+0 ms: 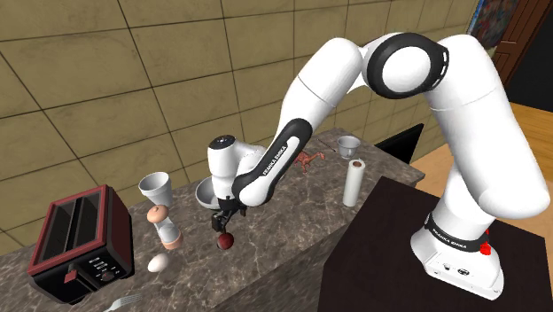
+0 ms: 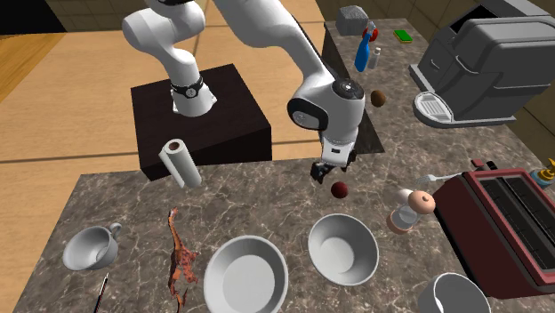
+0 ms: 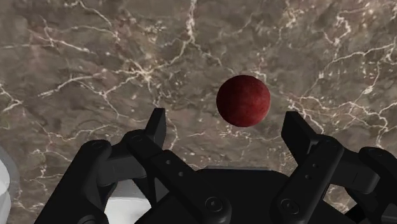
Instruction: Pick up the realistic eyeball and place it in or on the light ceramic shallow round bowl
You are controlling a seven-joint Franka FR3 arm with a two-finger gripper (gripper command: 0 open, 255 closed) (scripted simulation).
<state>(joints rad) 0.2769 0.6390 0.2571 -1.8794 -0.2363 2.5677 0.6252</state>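
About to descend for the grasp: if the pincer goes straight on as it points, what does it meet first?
Probably the dark red ball, ahead between the fingers of the open pincer; then the marble counter. Depth is unclear.

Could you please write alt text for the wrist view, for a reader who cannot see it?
The open black hand hovers over a dark red ball, which sits between and just beyond its two spread fingers, touching neither. Beneath lies a brown counter veined in white.
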